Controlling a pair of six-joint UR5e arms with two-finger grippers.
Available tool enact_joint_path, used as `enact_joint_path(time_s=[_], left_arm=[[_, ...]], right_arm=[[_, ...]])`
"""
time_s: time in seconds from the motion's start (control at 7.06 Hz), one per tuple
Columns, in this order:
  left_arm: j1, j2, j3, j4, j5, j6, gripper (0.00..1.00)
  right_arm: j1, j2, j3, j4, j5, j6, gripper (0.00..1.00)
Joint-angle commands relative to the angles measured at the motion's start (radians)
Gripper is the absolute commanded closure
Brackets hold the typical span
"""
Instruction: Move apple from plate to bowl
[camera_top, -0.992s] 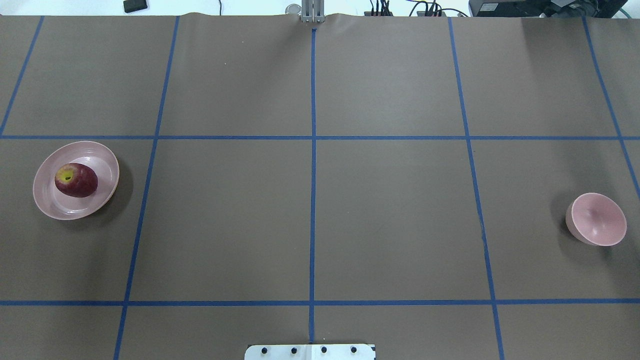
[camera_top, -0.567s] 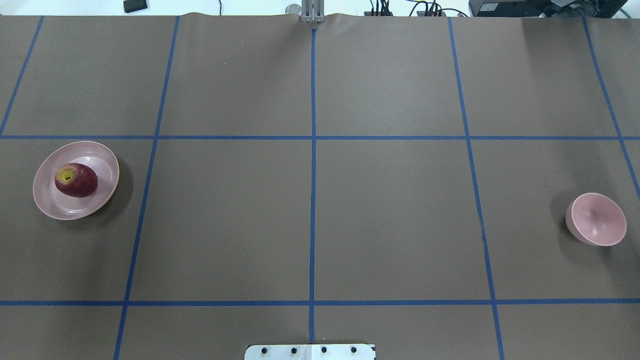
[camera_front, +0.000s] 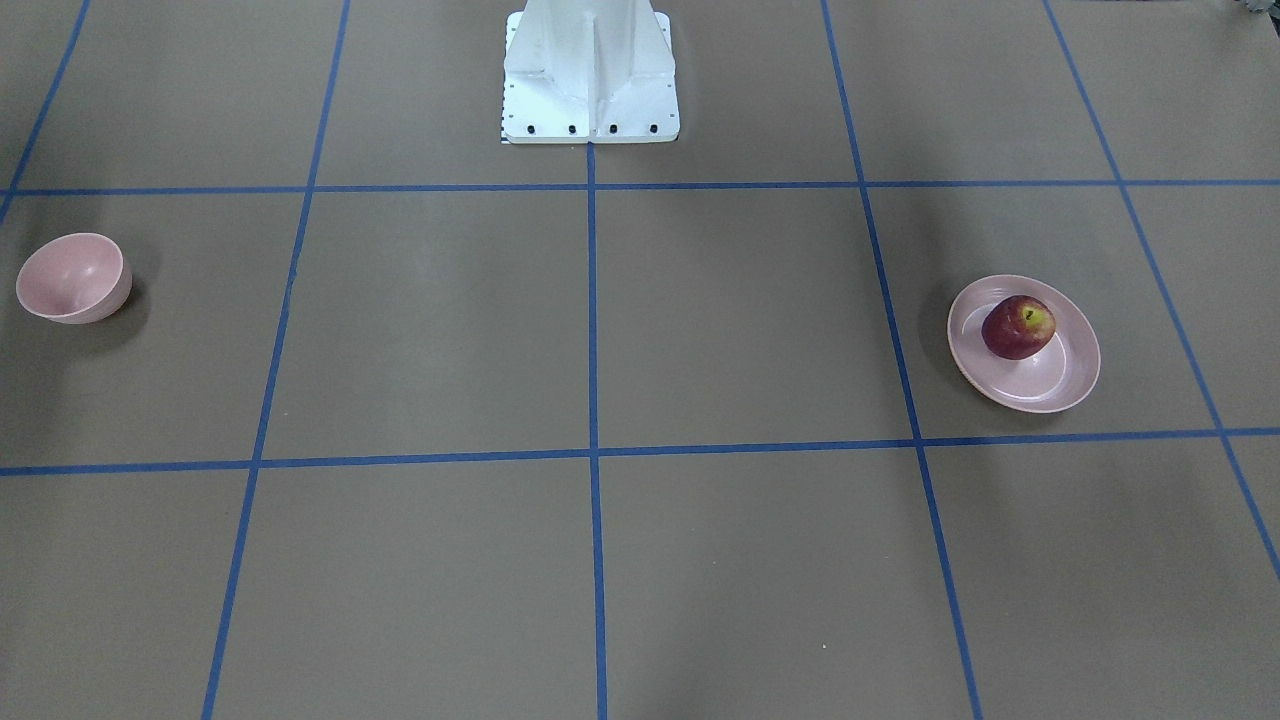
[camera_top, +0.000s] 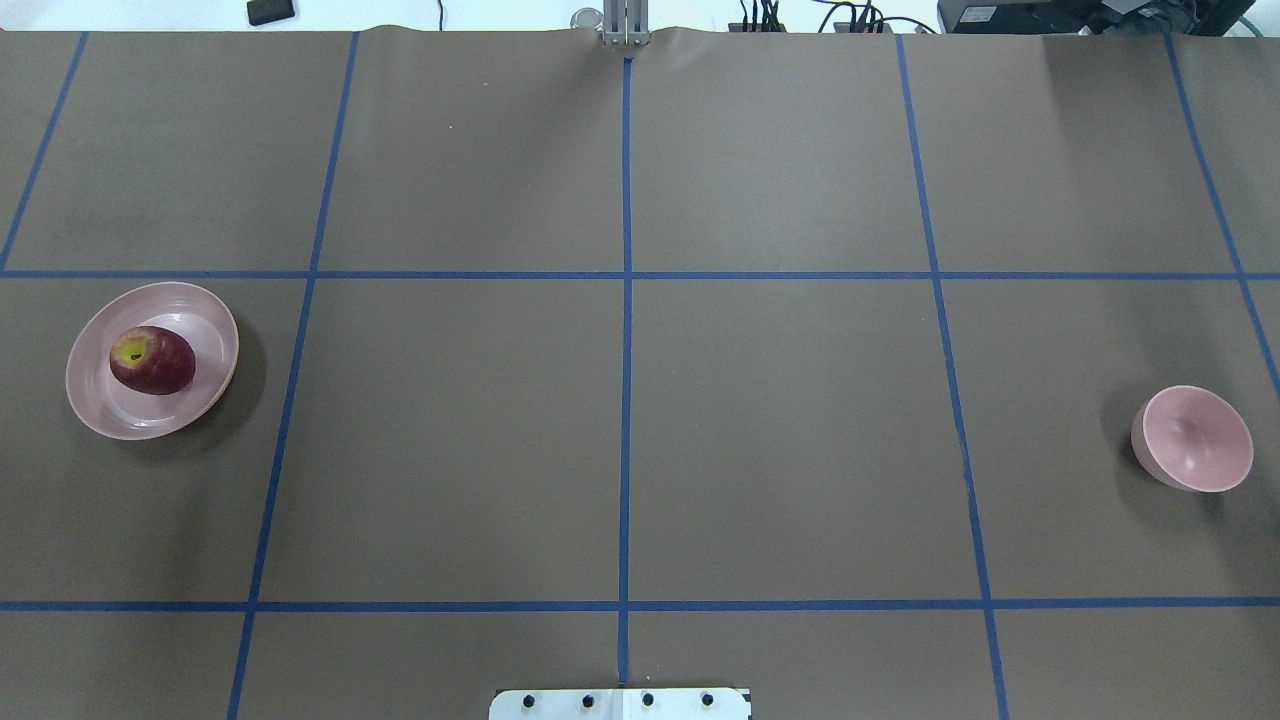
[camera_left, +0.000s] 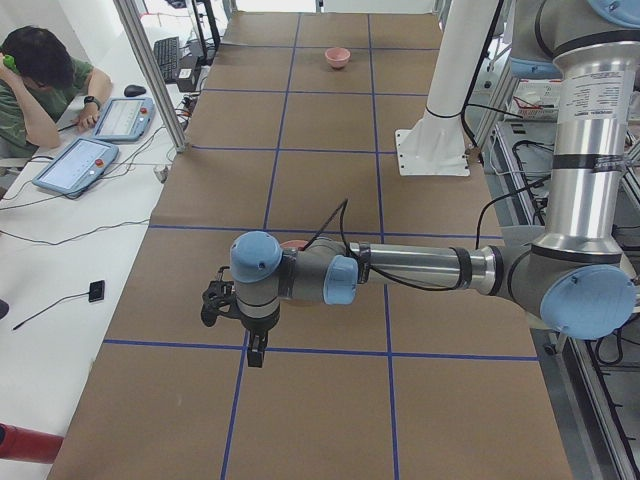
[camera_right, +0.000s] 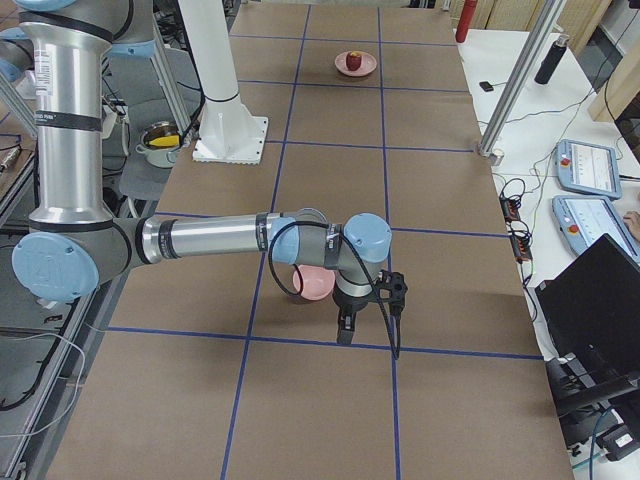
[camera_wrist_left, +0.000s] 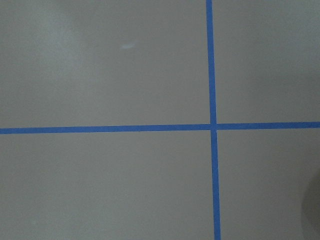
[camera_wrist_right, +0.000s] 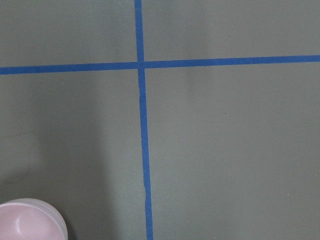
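The left hand (camera_left: 257, 352) and right hand (camera_right: 343, 330) show only in the 2 side views, so I cannot tell how wide either stands. There the left arm (camera_left: 410, 268) hides most of the plate (camera_top: 195, 400), and the right arm (camera_right: 210, 237) covers part of the bowl (camera_top: 1192, 438). The apple (camera_top: 152, 360) lies on the plate near the left edge of the tabletop (camera_top: 780, 420). The bowl is near the right edge, well apart.

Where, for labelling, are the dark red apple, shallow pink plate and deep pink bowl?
Dark red apple (camera_top: 152, 360): overhead view, skin.
Shallow pink plate (camera_top: 150, 415): overhead view, bare floor.
Deep pink bowl (camera_top: 1195, 440): overhead view, inner wall.
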Motion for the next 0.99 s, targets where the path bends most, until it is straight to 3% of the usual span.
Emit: enact_joint_path(time_s=[0.0, 0.43, 0.71, 0.85], left_arm=[[0.000, 0.003, -0.003, -0.005, -0.011, 0.006, 0.01], [0.000, 0.005, -0.008, -0.007, -0.019, -0.001, 0.01], [0.000, 0.003, -0.006, -0.005, -0.076, -0.002, 0.01], [0.002, 0.003, -0.006, -0.007, -0.076, 0.000, 0.01]], right_arm=[[0.003, 0.001, -0.003, 0.000, -0.002, 0.000, 0.00], [-0.003, 0.079, 0.011, 0.003, -0.005, 0.007, 0.00], [-0.027, 0.081, 0.016, 0.011, 0.041, 0.006, 0.00], [-0.035, 0.067, 0.011, 0.082, 0.096, 0.006, 0.00]])
